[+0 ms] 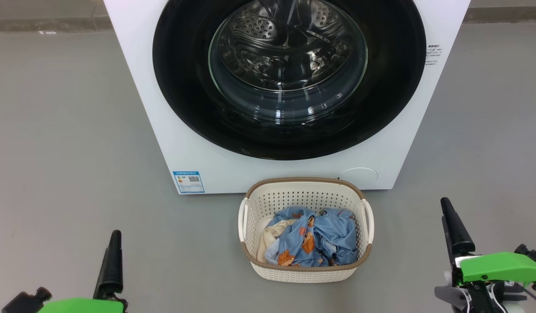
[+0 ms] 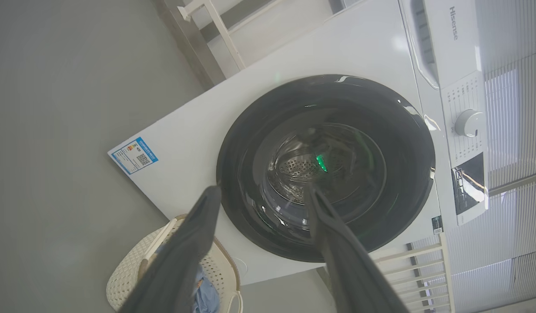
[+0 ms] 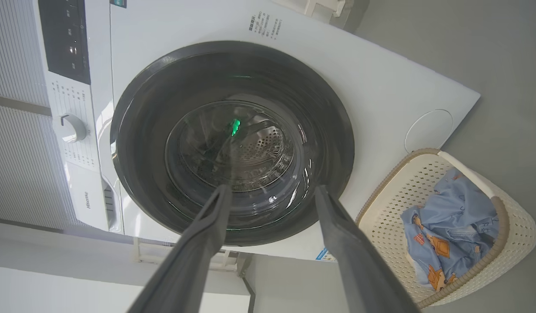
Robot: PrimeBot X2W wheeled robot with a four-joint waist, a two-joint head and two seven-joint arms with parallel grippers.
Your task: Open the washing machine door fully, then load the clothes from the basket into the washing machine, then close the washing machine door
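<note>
- On the floor [image 1: 68, 152], just before the washing machine [image 1: 268, 167]: the basket [image 1: 306, 273], upright, with the clothes [image 1: 324, 239] bundled inside.
- At the machine's front, the washing machine door [image 1: 288, 69] sits closed, drum [image 1: 255, 30] visible through it.
- Low at left, left pincer [image 2: 262, 189]: fingers [image 2: 194, 243] spread, empty, pointing at the door.
- Low at right, right pincer [image 3: 272, 188]: fingers spread, empty, right of the basket.

Soft, even light, with hardly any shadow on the floor [image 1: 55, 130]. The washing machine door [image 1: 289, 78] shows small white glints near 5 o'clock of its glass. Wrist views curve edges; close fingers [image 2: 181, 261] blur.
</note>
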